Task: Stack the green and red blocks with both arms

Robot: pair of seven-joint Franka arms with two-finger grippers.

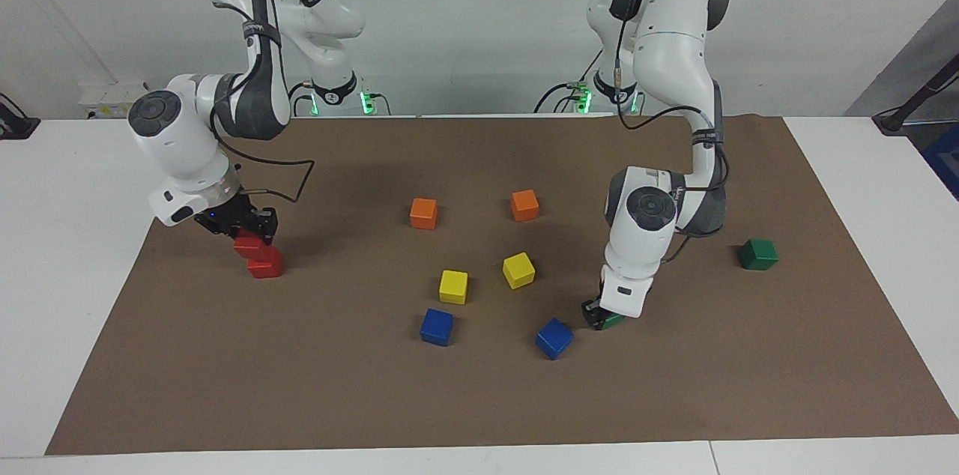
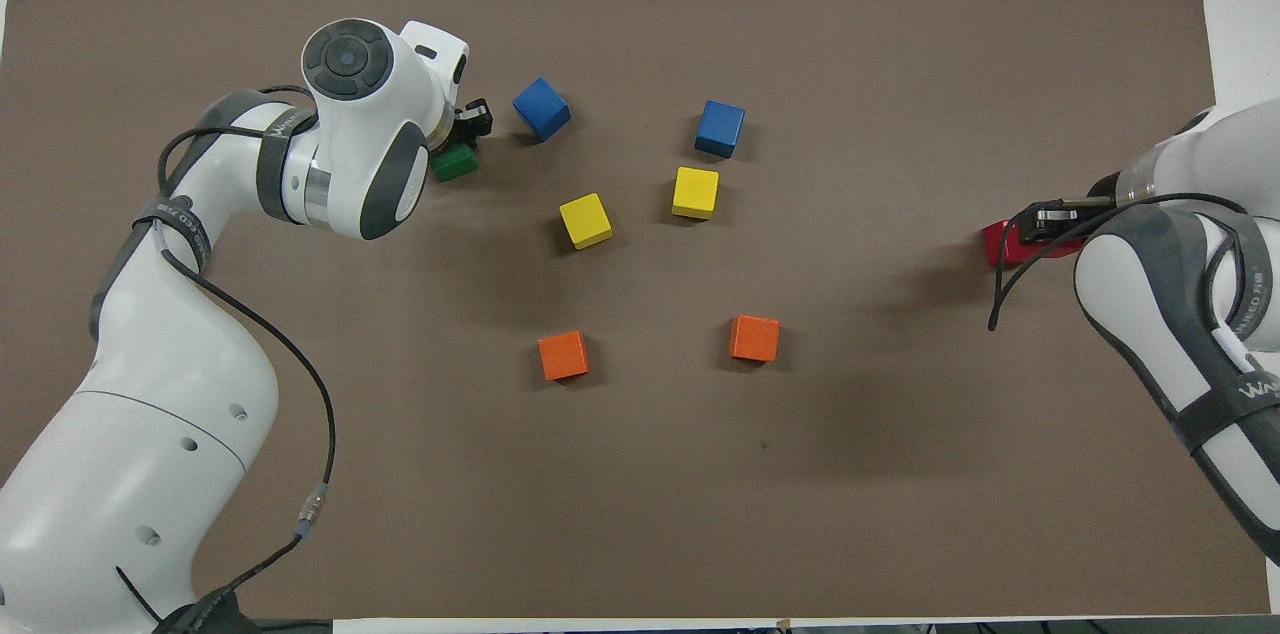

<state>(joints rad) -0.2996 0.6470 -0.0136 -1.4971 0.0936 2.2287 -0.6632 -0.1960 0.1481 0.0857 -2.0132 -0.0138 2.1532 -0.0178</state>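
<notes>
Grippers both gripped cubes for stacking: right gripper (image 1: 251,234) clamped a red block (image 1: 248,243) above its twin (image 1: 265,263); left gripper (image 1: 596,315), at the blue cube's (image 1: 554,338) two o'clock, pinched a green block (image 1: 612,321).

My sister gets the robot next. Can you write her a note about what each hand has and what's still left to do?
Right gripper: shut on the upper red block, which sits on or just over the lower red block at the right arm's end of the mat, shifted off centre.
Left gripper: shut on the near green block, low at the mat beside a blue block.
The other green block lies alone toward the left arm's end.
Done: both blocks gripped, red nearly stacked.
Left: let go of red; carry green onto the other green block.
</notes>
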